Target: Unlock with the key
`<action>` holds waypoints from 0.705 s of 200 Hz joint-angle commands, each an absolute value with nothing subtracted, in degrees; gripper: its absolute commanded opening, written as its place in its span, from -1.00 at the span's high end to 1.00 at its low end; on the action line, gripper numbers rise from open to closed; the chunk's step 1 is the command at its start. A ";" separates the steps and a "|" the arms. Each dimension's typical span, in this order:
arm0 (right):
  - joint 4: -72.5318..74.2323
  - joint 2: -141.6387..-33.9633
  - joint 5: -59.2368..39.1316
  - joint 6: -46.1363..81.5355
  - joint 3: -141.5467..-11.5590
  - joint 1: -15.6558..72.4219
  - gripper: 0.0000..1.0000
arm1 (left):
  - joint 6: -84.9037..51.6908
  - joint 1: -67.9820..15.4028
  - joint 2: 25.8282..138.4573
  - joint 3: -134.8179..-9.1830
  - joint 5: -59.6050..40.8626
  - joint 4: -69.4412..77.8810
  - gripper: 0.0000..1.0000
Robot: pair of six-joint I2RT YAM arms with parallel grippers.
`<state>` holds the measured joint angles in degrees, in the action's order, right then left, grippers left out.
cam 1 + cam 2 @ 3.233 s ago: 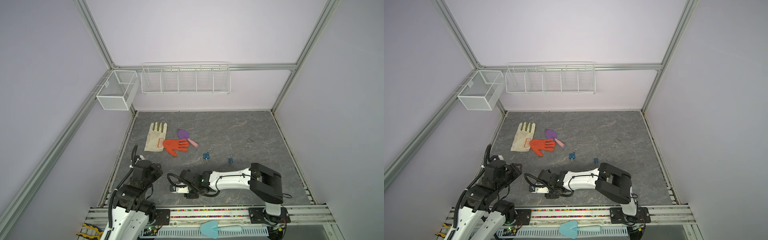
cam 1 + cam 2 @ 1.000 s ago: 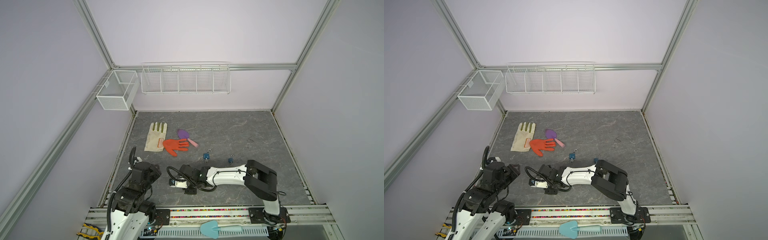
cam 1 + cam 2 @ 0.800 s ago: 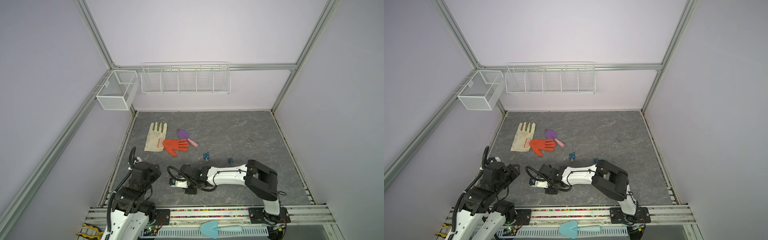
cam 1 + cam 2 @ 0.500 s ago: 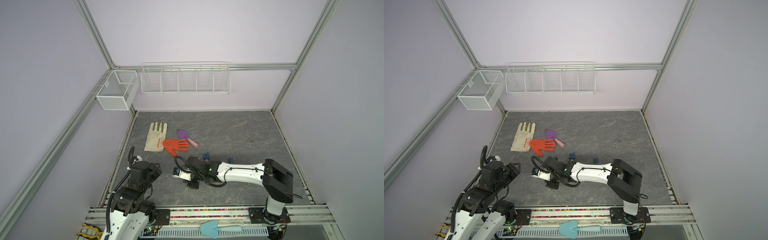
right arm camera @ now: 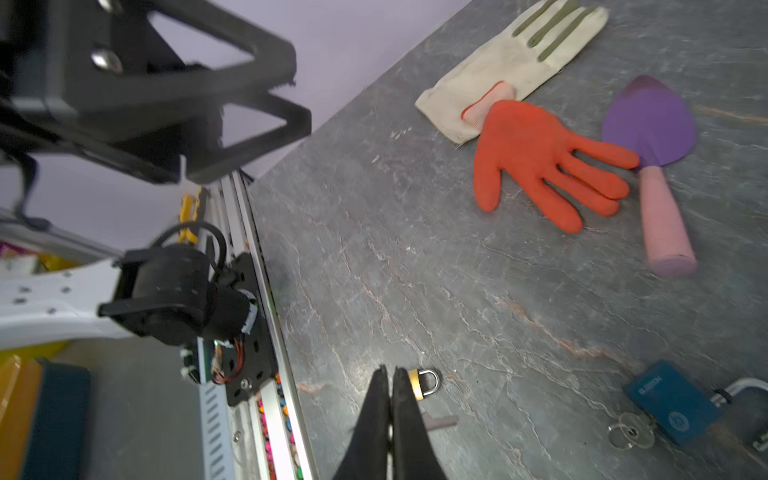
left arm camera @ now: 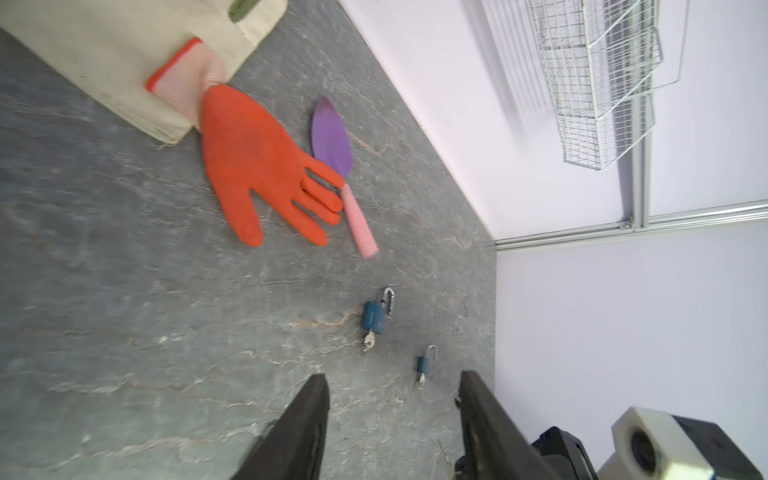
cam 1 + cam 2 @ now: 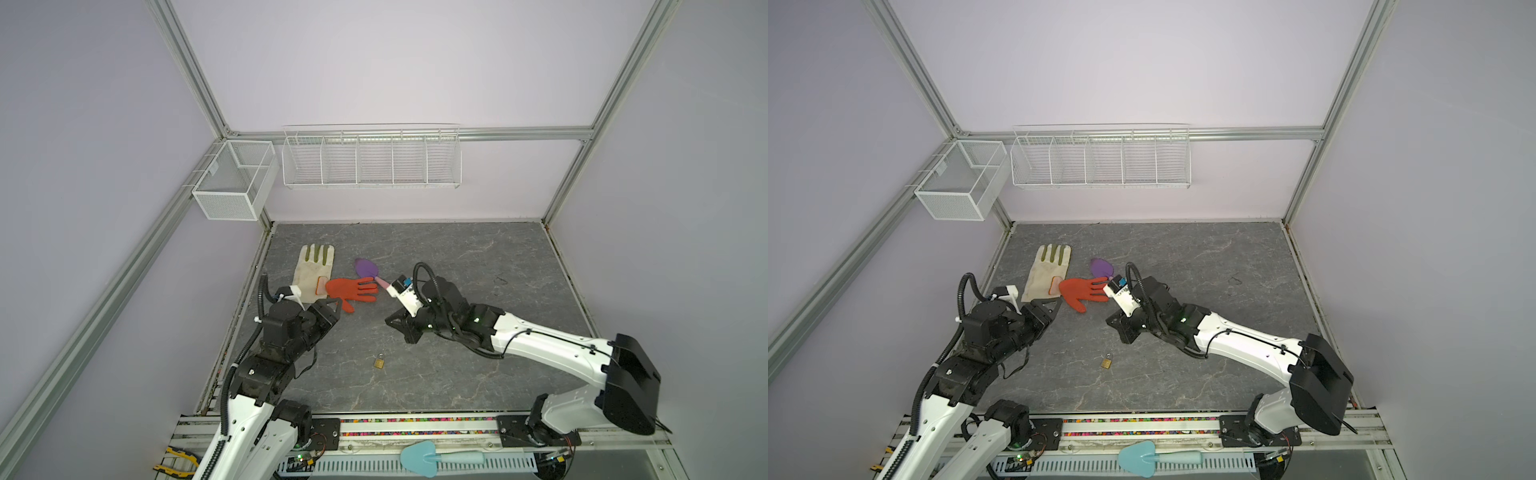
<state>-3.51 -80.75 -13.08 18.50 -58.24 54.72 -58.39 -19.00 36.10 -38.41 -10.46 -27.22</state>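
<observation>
The brass padlock (image 7: 378, 362) lay shut and keyless near the 6 o'clock edge of the worktop (image 7: 478, 257). The right fingers (image 5: 376, 403), pressed together at its 12 o'clock, perhaps pinched a key; I could not tell. The left fingers (image 6: 303, 424) gaped empty. The step looked like the withdrawal; next, drawing both arms up and away from the lock.

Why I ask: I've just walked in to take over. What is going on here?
A two-armed robot is unlocking padlocks. The right pincer hangs shut over the table near a small brass padlock, which looks locked; whether it grips anything is unclear. The left pincer is open and empty. A larger blue padlock and a smaller blue padlock lie beyond, each seemingly with a key in it.
</observation>
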 commanded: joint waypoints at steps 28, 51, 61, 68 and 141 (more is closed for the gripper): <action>5.42 -68.77 -10.90 34.85 -54.26 48.47 0.87 | -66.45 -27.87 42.88 -39.87 -11.12 -5.63 -0.07; 7.45 -65.41 -8.34 37.91 -54.13 46.17 0.88 | -71.14 -30.08 47.54 -39.53 -10.45 4.07 -0.10; 8.56 -64.71 -8.00 39.56 -54.51 45.27 0.88 | -71.12 -31.46 49.76 -40.22 -9.37 7.43 -0.14; 10.13 -64.37 -8.16 41.17 -54.57 44.63 0.88 | -71.09 -32.38 51.26 -40.25 -8.66 10.98 -0.15; 6.62 -68.05 -4.56 42.87 -61.93 43.08 0.88 | -75.89 -38.67 61.21 -43.78 -4.71 24.78 -0.20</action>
<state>8.19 -66.57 -7.03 41.17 -58.98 43.53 -70.98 -36.97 61.06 -42.13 -8.12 18.33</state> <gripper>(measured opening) 0.064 0.600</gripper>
